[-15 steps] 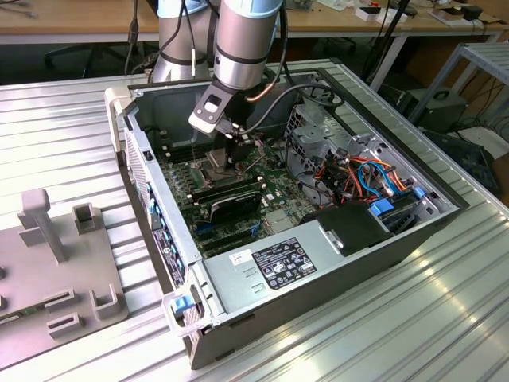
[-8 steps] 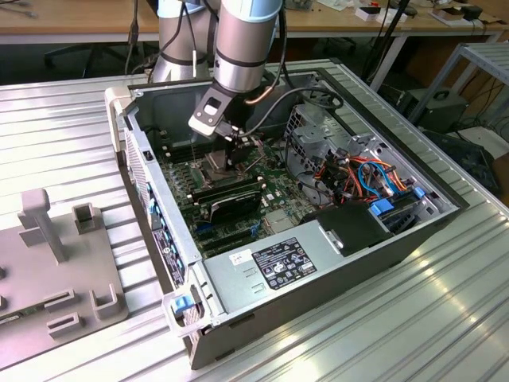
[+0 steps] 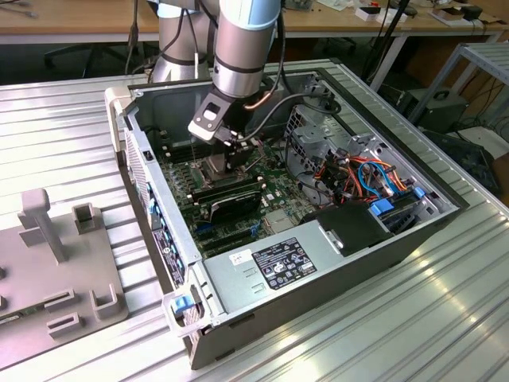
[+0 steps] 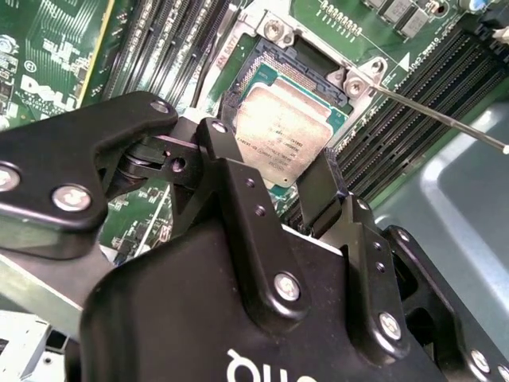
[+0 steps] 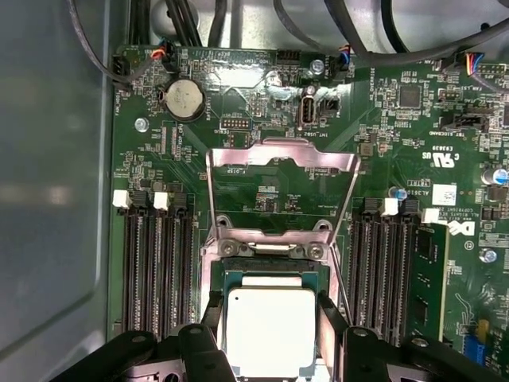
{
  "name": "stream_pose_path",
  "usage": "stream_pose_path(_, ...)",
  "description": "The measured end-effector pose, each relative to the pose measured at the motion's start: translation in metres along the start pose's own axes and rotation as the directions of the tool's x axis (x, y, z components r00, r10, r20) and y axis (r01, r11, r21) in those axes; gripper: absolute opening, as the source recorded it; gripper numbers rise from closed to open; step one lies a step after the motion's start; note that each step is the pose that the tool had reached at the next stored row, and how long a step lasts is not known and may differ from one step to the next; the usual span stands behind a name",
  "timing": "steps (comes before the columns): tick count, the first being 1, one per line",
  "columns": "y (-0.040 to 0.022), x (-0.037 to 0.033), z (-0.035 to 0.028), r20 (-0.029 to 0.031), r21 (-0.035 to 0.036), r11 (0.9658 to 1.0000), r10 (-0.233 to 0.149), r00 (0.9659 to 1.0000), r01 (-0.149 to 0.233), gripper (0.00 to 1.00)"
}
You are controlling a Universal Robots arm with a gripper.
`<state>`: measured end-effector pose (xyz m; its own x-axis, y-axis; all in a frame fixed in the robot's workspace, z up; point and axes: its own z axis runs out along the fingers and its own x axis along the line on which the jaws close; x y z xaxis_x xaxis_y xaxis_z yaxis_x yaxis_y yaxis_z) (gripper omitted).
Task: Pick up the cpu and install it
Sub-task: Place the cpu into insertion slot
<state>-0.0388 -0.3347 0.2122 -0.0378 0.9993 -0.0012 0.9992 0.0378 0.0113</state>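
Evidently the gripper (image 5: 270,318) is clenched on the cpu (image 4: 282,135) at the open socket (image 4: 266,56); keep it level, corners matched, and lower gently.

A ribbed aluminium worktop (image 3: 413,326) spreads across the exterior view, with bright glare at five o'clock. A wooden desk (image 3: 71,20) runs along twelve o'clock, and a grey metal rack (image 3: 485,57) stands at two o'clock.

I see the cpu (image 5: 269,330), a small flat square chip with a dull silver-grey metal top and a thin green rim. It's top-up, flat over the dark square socket (image 4: 274,68), with two opposite edges pinched in the black gripper (image 5: 270,318).
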Motion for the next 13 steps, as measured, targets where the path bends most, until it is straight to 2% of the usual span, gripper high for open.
stream_pose_path(4,-0.0001,0.0000,0.0051,0.0001,0.0000,1.0000,0.000,1.0000,0.000,0.55)
stream_pose_path(13,-0.0002,0.0000,0.0096,0.0002,0.0001,1.0000,0.002,1.0000,-0.002,0.55)
